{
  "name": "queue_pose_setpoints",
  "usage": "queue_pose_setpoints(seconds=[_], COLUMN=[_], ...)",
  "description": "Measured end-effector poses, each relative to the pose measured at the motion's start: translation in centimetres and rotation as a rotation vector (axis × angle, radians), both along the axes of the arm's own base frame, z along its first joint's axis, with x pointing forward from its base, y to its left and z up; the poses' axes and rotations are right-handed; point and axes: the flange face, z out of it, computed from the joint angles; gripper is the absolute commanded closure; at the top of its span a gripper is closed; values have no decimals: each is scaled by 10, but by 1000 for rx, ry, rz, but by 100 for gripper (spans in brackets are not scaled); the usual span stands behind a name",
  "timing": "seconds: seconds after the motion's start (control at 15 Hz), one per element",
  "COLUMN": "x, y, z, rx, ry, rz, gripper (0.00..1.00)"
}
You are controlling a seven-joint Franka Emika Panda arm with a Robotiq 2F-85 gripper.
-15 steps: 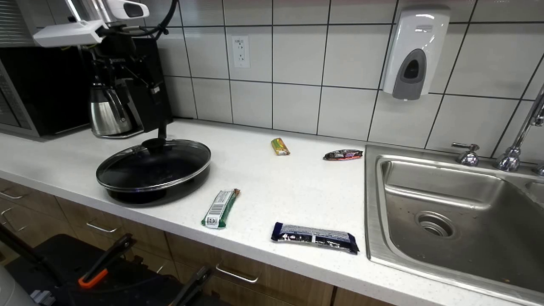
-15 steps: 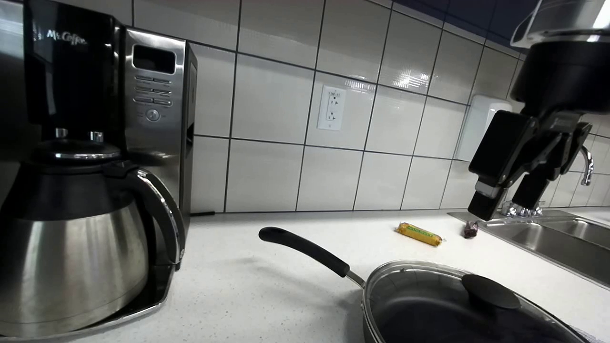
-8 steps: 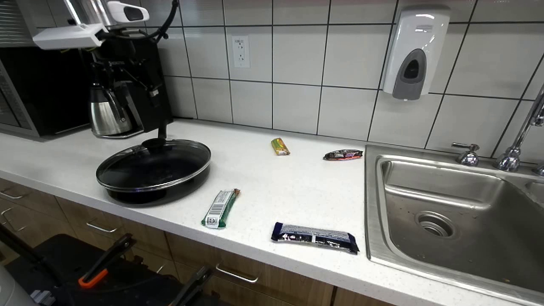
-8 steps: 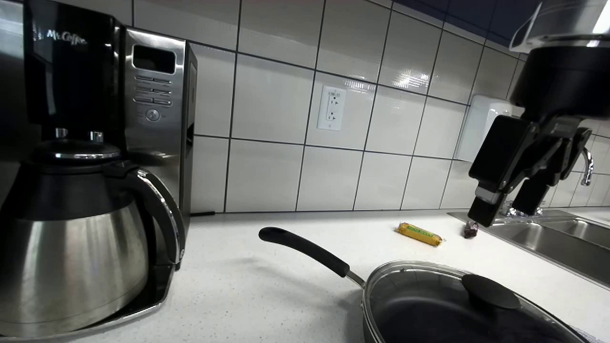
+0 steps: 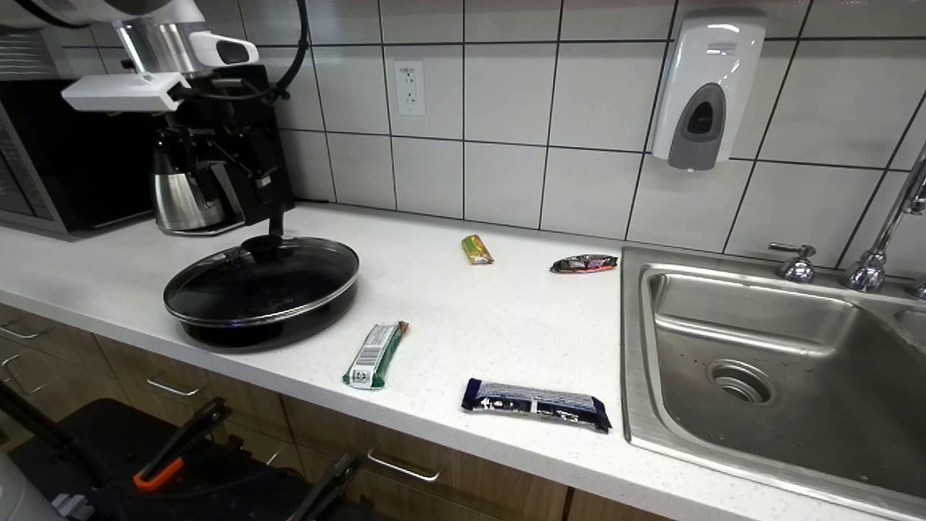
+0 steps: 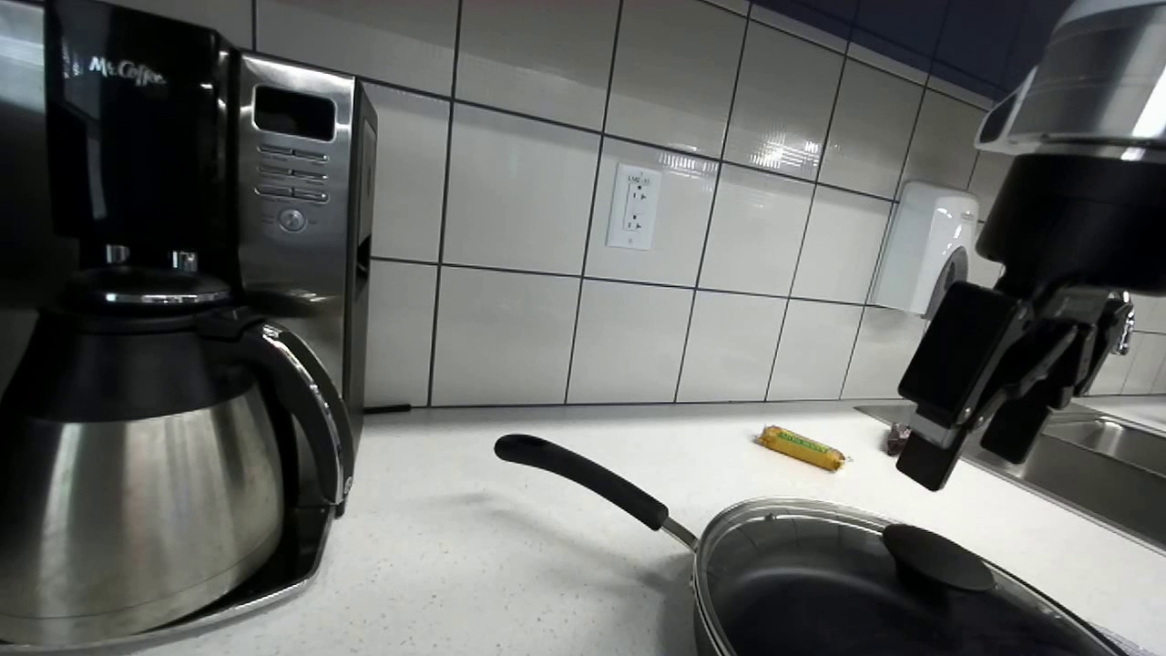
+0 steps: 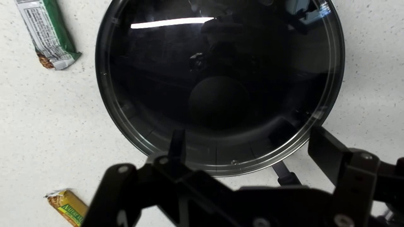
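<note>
My gripper (image 6: 970,460) is open with nothing between its fingers. It points down above a black frying pan (image 5: 253,334) and does not touch it. It shows dark against the coffee maker in an exterior view (image 5: 239,189). In the wrist view the gripper (image 7: 247,138) has its fingers wide apart over the pan's rim. A glass lid (image 6: 792,547) with a metal rim and a black knob (image 6: 938,558) covers the pan. The knob also shows in the wrist view (image 7: 219,101). The pan's black handle (image 6: 583,478) points toward the back wall.
A green bar (image 5: 376,356), navy bar (image 5: 537,404), yellow bar (image 5: 477,250) and dark red wrapper (image 5: 584,264) lie on the counter. A steel sink (image 5: 636,340) is at one end. A coffee maker (image 6: 301,210) with steel carafe (image 6: 155,519) stands at the other, before a tiled wall.
My gripper has moved down toward the pan, slightly at first and then more. Its fingers stay open. The pan, lid and bars have not moved.
</note>
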Motion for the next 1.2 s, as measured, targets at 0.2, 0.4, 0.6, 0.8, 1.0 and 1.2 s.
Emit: queue_pose_setpoints(seconds=[0.2, 0.4, 0.6, 0.8, 1.0, 1.2], x=[-3, -6, -8, -7, -3, 2], y=[-2, -6, -13, -19, -26, -33], z=[-11, -21, -28, -35, -44, -54], rx=[9, 18, 34, 42, 64, 88], ry=[-11, -19, -22, -20, -8, 5], rz=[2, -4, -24, -39, -58, -59], gripper=[0, 0, 0, 0, 0, 0])
